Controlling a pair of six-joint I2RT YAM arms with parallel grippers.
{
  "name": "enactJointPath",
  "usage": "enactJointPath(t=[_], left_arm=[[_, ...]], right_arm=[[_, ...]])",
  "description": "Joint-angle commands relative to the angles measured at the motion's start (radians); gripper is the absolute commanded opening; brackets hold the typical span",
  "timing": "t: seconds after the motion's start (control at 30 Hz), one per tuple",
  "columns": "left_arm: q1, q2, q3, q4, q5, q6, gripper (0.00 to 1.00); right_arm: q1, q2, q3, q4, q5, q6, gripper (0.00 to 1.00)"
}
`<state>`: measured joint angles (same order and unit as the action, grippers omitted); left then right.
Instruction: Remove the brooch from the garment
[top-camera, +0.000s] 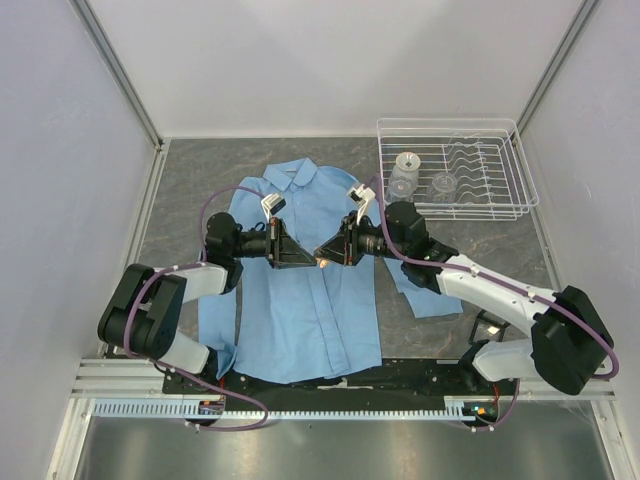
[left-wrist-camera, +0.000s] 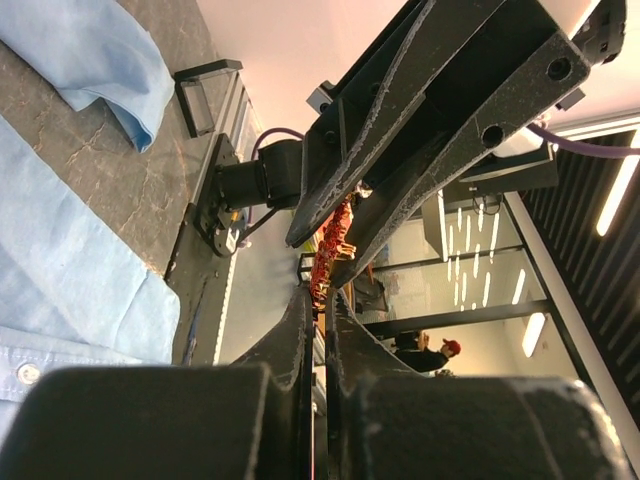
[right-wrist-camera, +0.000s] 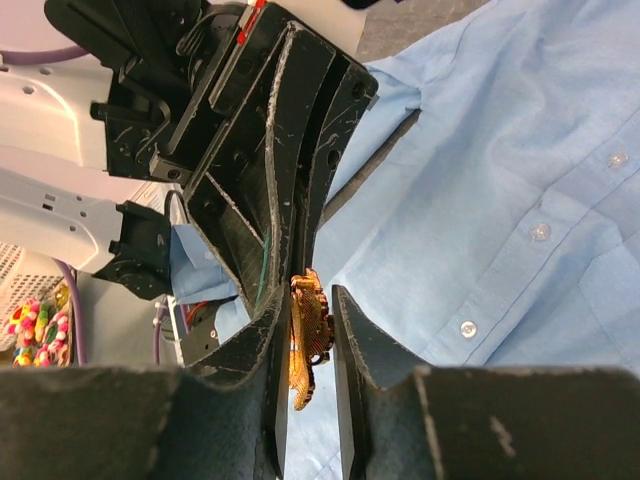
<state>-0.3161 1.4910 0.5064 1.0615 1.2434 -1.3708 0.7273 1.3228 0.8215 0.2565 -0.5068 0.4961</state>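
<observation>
Most of the job looks done to us: the brooch hangs in the air between the two gripper tips, and we see no cloth clinging to it, so we judge it already free of the garment. In the top view it is a tiny orange speck over the shirt front, about midway down the button line, where the arms meet nose to nose.

We see the left gripper pressed together, its tips nipping one end of the brooch. The right gripper stands narrowly spread, one finger on each side of the pin; its own camera shows a dark sliver of gap on one side, so we do not read it as clamped yet.

What seems left is the pass from one gripper to the other, if that is what is under way, and then carrying the pin clear of the shirt to the grey table.

We read the brooch's long axis as running along the line that joins the two grippers, roughly across the table from left to right. Its flat faces seem turned toward the right finger pads, with one end in the left tips and the other pointing into the right gripper.
</observation>
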Motion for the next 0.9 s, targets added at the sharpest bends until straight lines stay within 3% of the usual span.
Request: enactJointPath(t=[0.0,0.27,0.7,0.87], left_arm=[[-0.012,-0.012,0.006,0.239,-0.005,-0.129,0.02],[-0.012,-0.084,0.026,0.016,-0.038,0.018,0.02],[0.003,-0.098,0.023,-0.024,-0.065,0.050,0.02],[0.006,-0.103,0.026,-0.101,-0.056,0.101,0.02]], right_arm=[[0.034,-0.002,-0.039,0.075,0.039,0.036,0.29],[0.064,0.006,-0.076,0.156,0.094,0.093,0.32],[0.104,-0.005,-0.108,0.211,0.142,0.163,0.38],[0.104,-0.022,-0.087,0.167,0.133,0.154,0.50]])
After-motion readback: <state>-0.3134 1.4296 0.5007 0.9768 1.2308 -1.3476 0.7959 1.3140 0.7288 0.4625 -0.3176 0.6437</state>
